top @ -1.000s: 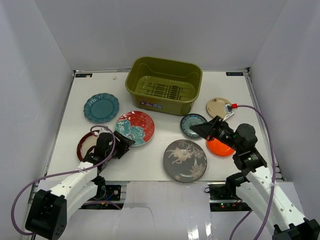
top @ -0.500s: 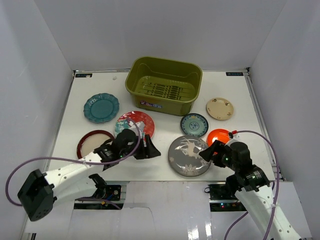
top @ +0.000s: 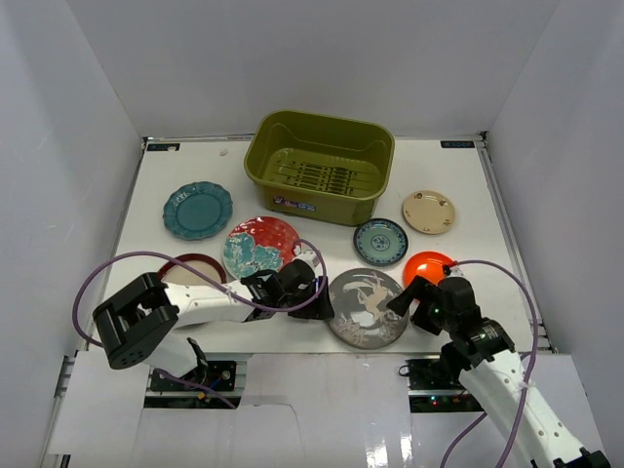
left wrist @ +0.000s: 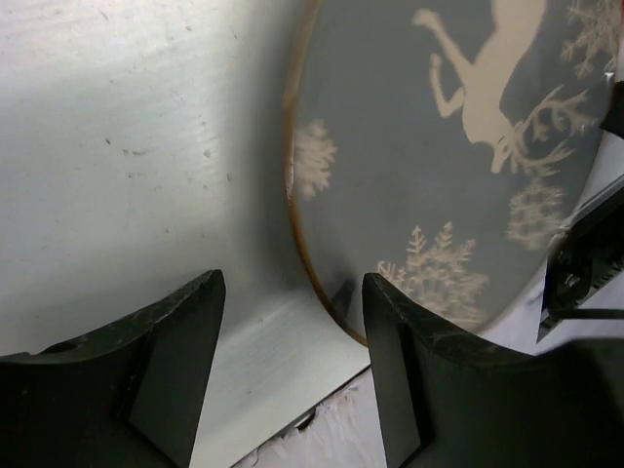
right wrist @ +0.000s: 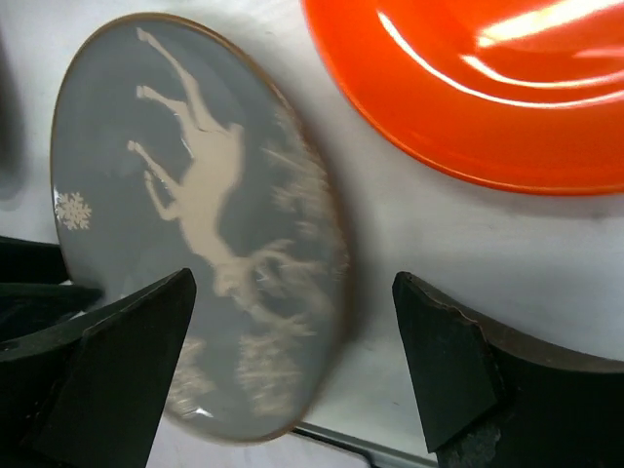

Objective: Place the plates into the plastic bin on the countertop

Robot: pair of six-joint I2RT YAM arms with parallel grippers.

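1. Seven round plates lie on the flat white countertop (top: 458, 175), all outside the olive-green rectangular plastic bin (top: 336, 205), which stands at 12 o'clock in the top view.
2. The grey deer-motif plate (top: 369, 307) sits at 6 o'clock, near the front edge.
3. At this plate's 9 o'clock, the left gripper (left wrist: 292, 370) is unclenched, and the rim lies between its parted fingers.
4. At 3 o'clock, the right gripper (right wrist: 292, 370) is spread wide and grasps nothing, with the rim in its gap.
5. From the grey plate, the plain orange plate (top: 427, 265) lies at 2 o'clock, the small teal patterned plate (top: 380, 241) at 12, and the small beige plate (top: 428, 211) beyond at 1.
6. The red-and-teal floral plate (top: 258, 246) lies at 10 o'clock and the teal scalloped plate (top: 198, 210) farther out. The dark-red-rimmed cream plate (top: 185, 268) at 9 is partly hidden by the left arm.
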